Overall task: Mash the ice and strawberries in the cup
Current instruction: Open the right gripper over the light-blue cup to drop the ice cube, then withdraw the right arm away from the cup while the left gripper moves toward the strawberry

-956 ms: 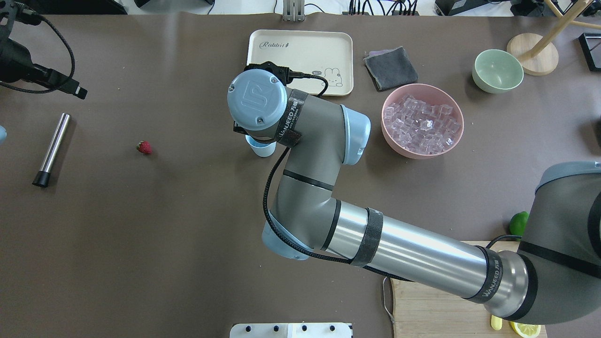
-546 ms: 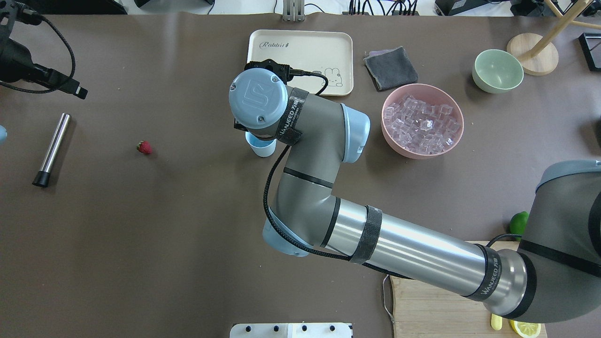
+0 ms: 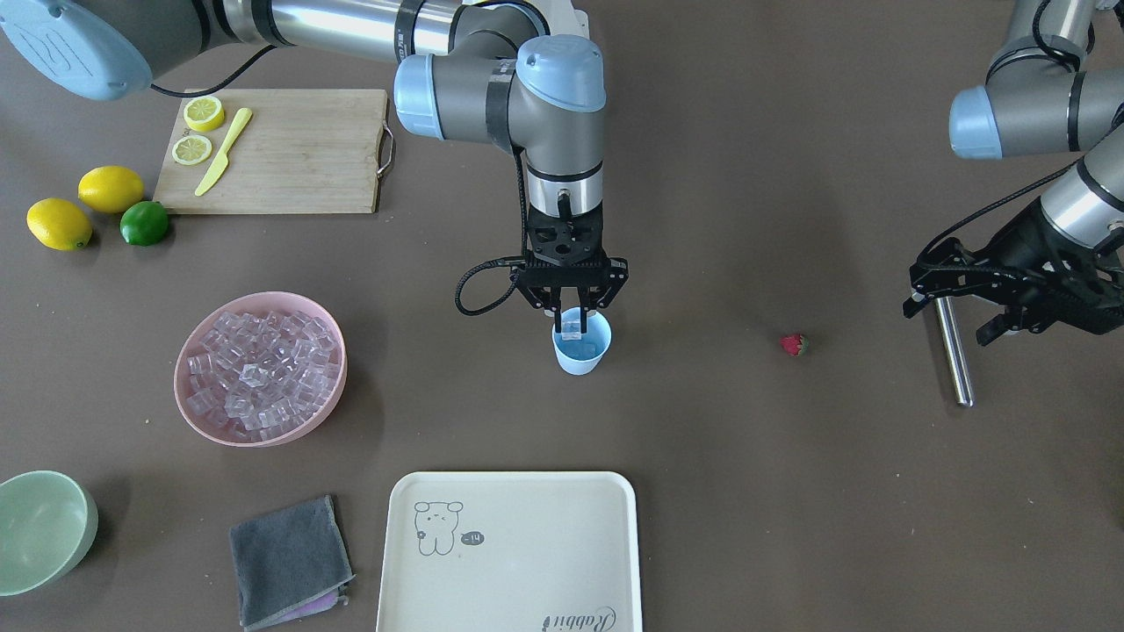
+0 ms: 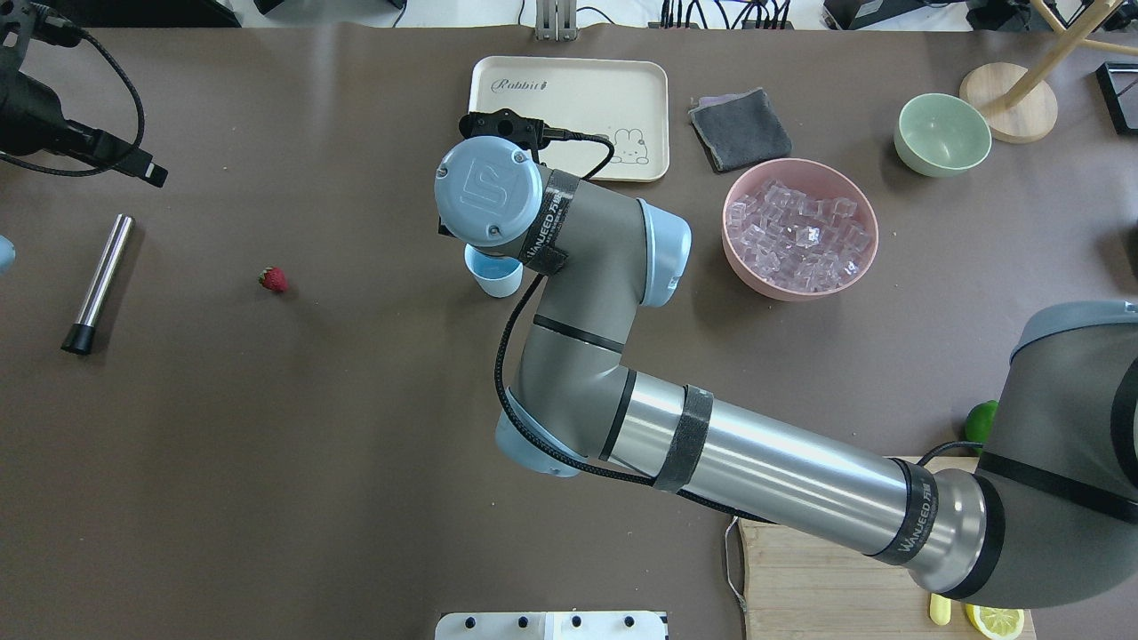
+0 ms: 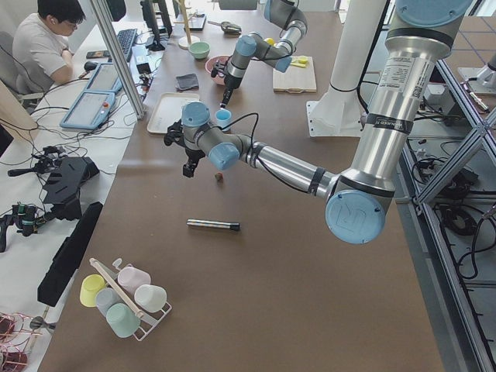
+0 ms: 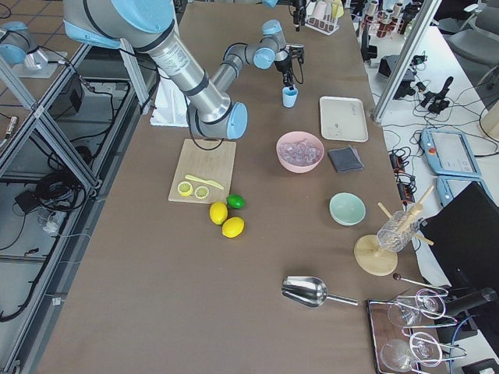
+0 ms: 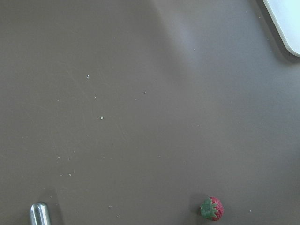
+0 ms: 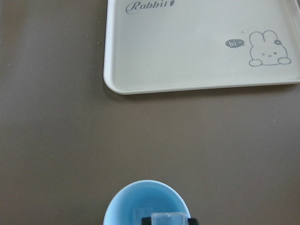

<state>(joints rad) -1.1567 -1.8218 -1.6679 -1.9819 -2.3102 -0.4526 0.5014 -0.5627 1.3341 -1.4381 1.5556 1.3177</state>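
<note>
The light blue cup [image 3: 581,353] [image 4: 494,277] stands mid-table. My right gripper [image 3: 572,318] hangs straight over its mouth, shut on a clear ice cube [image 3: 572,329] [image 8: 168,218]; a second cube seems to lie inside the cup [image 8: 140,206]. More ice [image 3: 255,369] [image 4: 800,236] fills the pink bowl [image 3: 181,373]. The strawberry [image 3: 794,345] [image 4: 274,280] [image 7: 212,208] lies alone on the table between the cup and my left gripper [image 3: 953,320], which hovers open over a metal rod [image 3: 953,355] [image 4: 100,283].
A cream rabbit tray [image 3: 509,562] [image 8: 201,42] lies beyond the cup, with a grey cloth [image 3: 285,562] and a pale green bowl [image 3: 44,527] to the side. A cutting board [image 3: 290,149] with lemon slices, lemons and a lime sits near the robot.
My right wrist has shifted slightly toward the tray, so more of the cup's rim shows. The strawberry, the rod and the left arm have not moved.
</note>
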